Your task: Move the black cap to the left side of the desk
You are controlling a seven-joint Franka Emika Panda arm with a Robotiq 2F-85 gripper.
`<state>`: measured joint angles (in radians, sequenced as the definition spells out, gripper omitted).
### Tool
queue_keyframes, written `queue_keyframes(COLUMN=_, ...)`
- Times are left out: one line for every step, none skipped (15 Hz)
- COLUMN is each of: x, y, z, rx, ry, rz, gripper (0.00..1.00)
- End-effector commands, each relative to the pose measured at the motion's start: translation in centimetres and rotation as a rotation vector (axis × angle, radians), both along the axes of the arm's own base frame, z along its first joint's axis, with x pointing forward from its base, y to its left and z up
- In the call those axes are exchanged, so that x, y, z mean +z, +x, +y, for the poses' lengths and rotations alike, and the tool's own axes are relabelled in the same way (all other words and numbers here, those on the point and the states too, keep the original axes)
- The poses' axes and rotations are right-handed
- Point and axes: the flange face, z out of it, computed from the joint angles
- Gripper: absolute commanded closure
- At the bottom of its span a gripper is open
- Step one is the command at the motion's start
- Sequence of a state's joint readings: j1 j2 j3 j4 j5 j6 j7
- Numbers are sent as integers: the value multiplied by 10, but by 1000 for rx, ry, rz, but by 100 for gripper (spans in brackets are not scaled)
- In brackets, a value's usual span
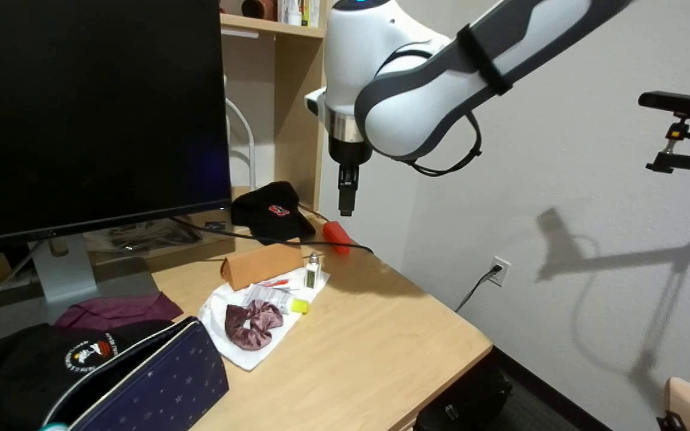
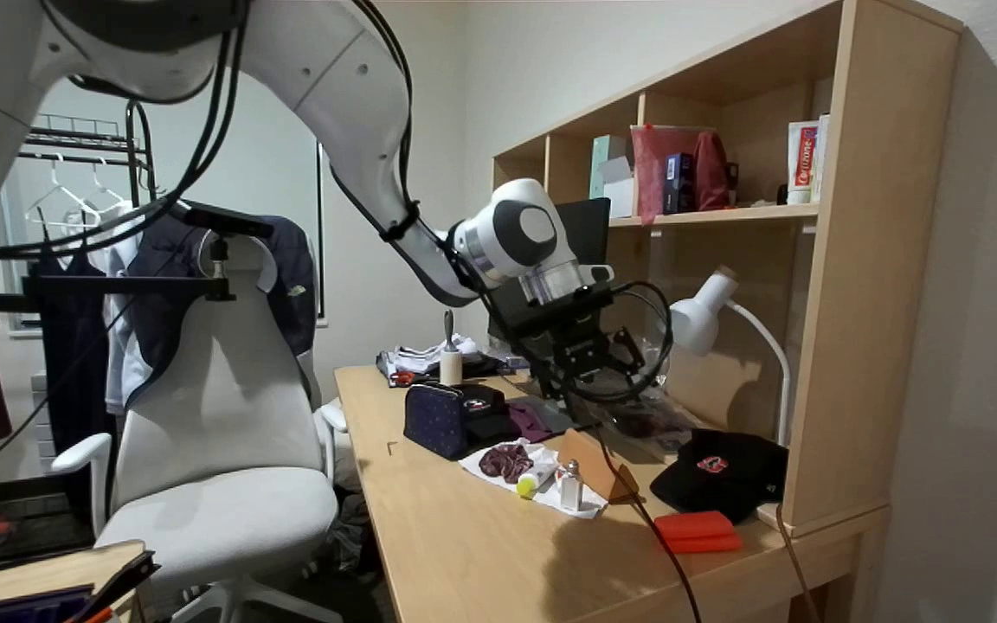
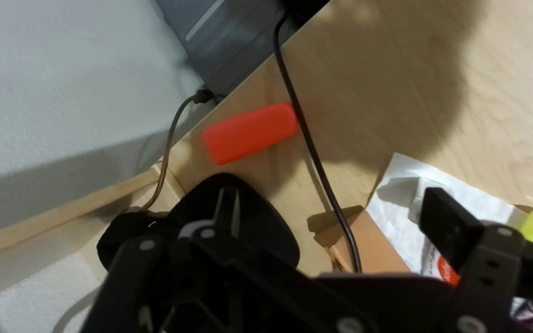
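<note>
The broad light-brown wooden surface (image 1: 369,347) looks smooth; the rounded, red-emblemed black cloth cap (image 1: 271,218) is matt; the mauve ring-shaped fabric scrunchie (image 1: 255,339) shines like velvet; the thin white papery sheet (image 1: 216,323) is creased; the angular black pincer (image 1: 347,208) looks dull; the robot's curved white shell (image 1: 354,72) resembles glossy plastic; its silvery wrist collar (image 1: 347,127) looks metallic; the pale grey wall (image 1: 471,197) is slightly rough.

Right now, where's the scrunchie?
In an exterior view, the scrunchie is left of centre, on the white paper on the desk, beside the yellow-capped tube.
</note>
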<state>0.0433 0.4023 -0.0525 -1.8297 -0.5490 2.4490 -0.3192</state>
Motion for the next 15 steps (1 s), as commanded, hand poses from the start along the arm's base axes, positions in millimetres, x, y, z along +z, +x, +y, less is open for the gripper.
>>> queue_keyframes(x=-36, y=45, z=-10, rx=1, ry=-91, rz=-7, gripper=0)
queue_keyframes(x=-47, y=50, z=-15, rx=-8, ry=-59, rz=14, gripper=0)
queue_keyframes(x=-32, y=31, z=-10, rx=4, ry=-49, rz=9, gripper=0)
queue_keyframes(x=-42, y=36, z=-12, rx=3, ry=-50, rz=14, gripper=0)
queue_keyframes(x=-47, y=36, z=-12, rx=3, ry=-51, rz=20, gripper=0)
queue_keyframes(x=-46, y=36, z=-11, rx=3, ry=-50, rz=19, gripper=0)
queue_keyframes(x=-43, y=36, z=-11, rx=4, ry=-50, rz=14, gripper=0)
queue_keyframes(x=-41, y=36, z=-10, rx=5, ry=-50, rz=11, gripper=0)
queue_keyframes(x=-39, y=36, z=-10, rx=5, ry=-49, rz=9, gripper=0)
queue_keyframes(x=-44, y=40, z=-13, rx=11, ry=-58, rz=7, gripper=0)
queue_keyframes(x=-50, y=43, z=-16, rx=17, ry=-60, rz=3, gripper=0)
queue_keyframes(x=-58, y=49, z=-22, rx=35, ry=-44, rz=-12, gripper=0)
queue_keyframes(x=-68, y=55, z=-29, rx=39, ry=-35, rz=-28, gripper=0)
queue_keyframes(x=-76, y=60, z=-35, rx=48, ry=-36, rz=-39, gripper=0)
queue_keyframes(x=-84, y=65, z=-39, rx=53, ry=-41, rz=-46, gripper=0)
